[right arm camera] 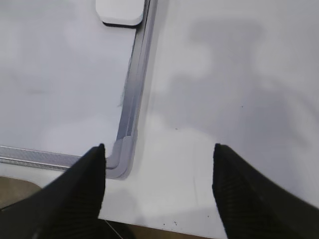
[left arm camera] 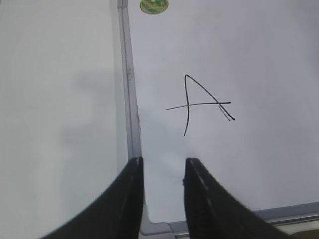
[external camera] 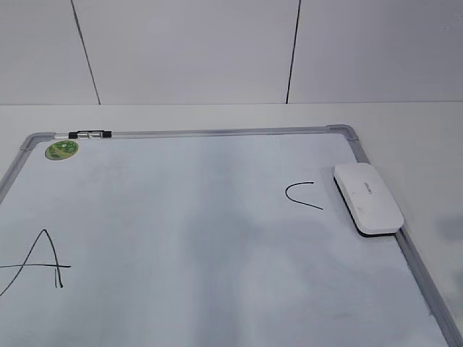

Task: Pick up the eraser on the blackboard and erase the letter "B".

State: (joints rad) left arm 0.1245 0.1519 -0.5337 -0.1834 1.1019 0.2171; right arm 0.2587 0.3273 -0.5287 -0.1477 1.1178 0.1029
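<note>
The white eraser lies on the whiteboard's right edge, partly on the grey frame; its near end shows at the top of the right wrist view. No letter "B" shows on the board; the middle is smudged grey. A black "A" is at the left, also in the left wrist view, and a black "C" lies next to the eraser. My left gripper is open and empty over the board's near left corner. My right gripper is open wide and empty beside the near right corner. Neither gripper shows in the exterior view.
A small black-and-silver marker lies on the top frame at the left, above a round green sticker, which also shows in the left wrist view. The white table extends right of the board; its front edge is near.
</note>
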